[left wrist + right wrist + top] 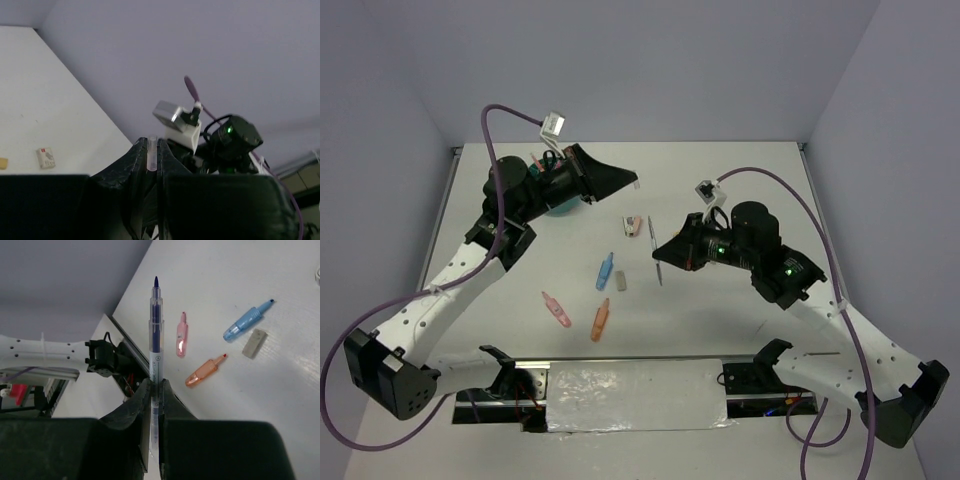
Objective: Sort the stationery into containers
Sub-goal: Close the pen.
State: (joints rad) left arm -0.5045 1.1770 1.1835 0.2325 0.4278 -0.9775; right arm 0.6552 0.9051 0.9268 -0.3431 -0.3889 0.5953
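Note:
The teal container (563,209) stands at the back left, mostly hidden under my left arm; pens stick up from it. My left gripper (628,182) hovers right of it, shut on a thin clear pen end (152,150); the rest of that piece is hidden between the fingers. Over the table's middle my right gripper (658,253) is shut on a thin dark blue pen (156,335) whose tip points past the fingers. Loose on the table lie a blue marker (606,271), a pink marker (556,309), an orange marker (601,319) and a grey eraser (621,282).
A small pink and silver stapler-like thing lies between the two grippers; a white eraser with a red mark (633,226) is visible in the left wrist view. A foil-covered strip (635,395) runs along the near edge between the arm bases. Walls close the table's back and sides.

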